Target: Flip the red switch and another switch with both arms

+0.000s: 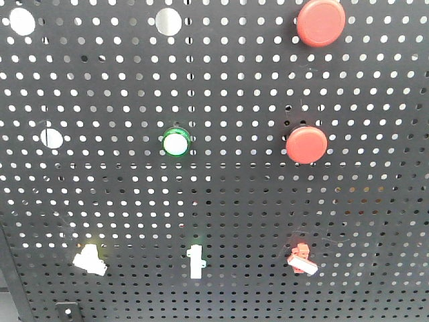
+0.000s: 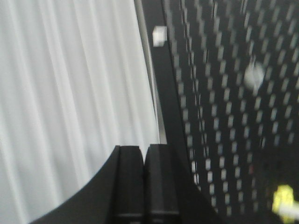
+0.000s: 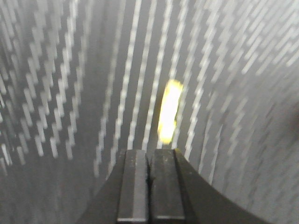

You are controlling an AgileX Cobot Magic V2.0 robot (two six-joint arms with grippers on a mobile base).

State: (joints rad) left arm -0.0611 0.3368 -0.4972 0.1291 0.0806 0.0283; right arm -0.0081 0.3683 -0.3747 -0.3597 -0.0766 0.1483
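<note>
now, left pincer (image 2: 144, 156) closed, right pincer (image 3: 148, 158) closed

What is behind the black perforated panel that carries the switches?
Only white brightness shows through the holes of the panel. The left wrist view shows what looks like a white pleated curtain past its edge. The solid panel covers the rest.

Left gripper (image 2: 144, 149) seen as two matte black, flat-faced rectangular fingers divided only by a thin seam, base flared into curved black shoulders, right gripper (image 3: 148, 153) shown alike in dark grey-black, top edges faintly lit
</note>
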